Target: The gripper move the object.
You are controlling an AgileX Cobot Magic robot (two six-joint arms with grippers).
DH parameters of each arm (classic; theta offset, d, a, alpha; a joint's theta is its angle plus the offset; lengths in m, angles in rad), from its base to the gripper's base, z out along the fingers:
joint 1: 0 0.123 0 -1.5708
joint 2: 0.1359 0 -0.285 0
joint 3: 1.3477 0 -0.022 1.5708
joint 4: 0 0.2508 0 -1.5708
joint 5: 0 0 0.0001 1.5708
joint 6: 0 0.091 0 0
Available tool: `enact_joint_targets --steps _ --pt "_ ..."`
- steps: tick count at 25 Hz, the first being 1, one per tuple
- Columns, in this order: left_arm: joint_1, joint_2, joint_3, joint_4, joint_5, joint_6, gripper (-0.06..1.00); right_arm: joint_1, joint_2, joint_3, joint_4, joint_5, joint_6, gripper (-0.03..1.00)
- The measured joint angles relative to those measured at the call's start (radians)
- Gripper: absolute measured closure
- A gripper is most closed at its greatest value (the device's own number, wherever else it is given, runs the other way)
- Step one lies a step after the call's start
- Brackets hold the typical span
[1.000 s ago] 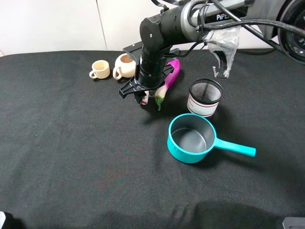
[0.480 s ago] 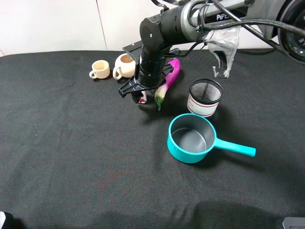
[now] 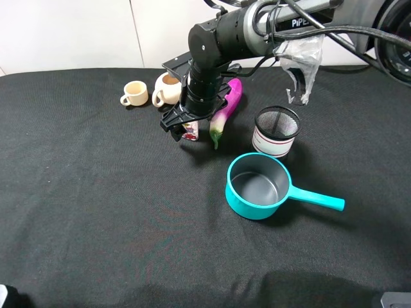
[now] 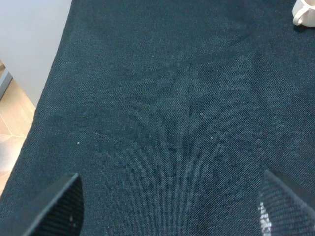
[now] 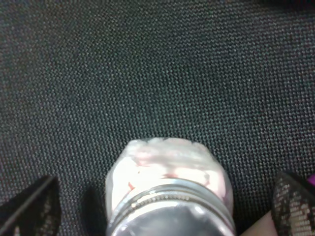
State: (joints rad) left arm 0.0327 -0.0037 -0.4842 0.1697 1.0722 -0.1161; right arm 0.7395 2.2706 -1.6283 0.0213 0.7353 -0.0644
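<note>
The small clear bottle with its red-and-yellow label stands on the black cloth, next to the purple eggplant. My right gripper reaches across from the right and sits low over the bottle. In the right wrist view the bottle stands between the two dark fingers, with a gap on each side; the jaws are open. My left gripper is open and empty over bare cloth; only its fingertips show.
Two cream cups stand just behind the bottle. A black mesh cup with a white band and a teal saucepan are to the right. A plastic bag hangs from the arm. The cloth's edge shows in the left wrist view.
The right gripper has shifted slightly left and back around the bottle, and more of the bottle's label now shows. Nothing else moved.
</note>
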Motion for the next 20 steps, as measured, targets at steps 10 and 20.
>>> enact_joint_targets --steps 10,20 --pt "0.000 0.000 0.000 0.000 0.000 0.000 0.23 0.000 -0.001 0.000 0.011 -0.016 -0.033 0.31" --pt "0.000 0.000 0.000 0.000 0.000 0.000 0.23 -0.003 -0.123 0.000 0.015 -0.020 -0.033 0.31"
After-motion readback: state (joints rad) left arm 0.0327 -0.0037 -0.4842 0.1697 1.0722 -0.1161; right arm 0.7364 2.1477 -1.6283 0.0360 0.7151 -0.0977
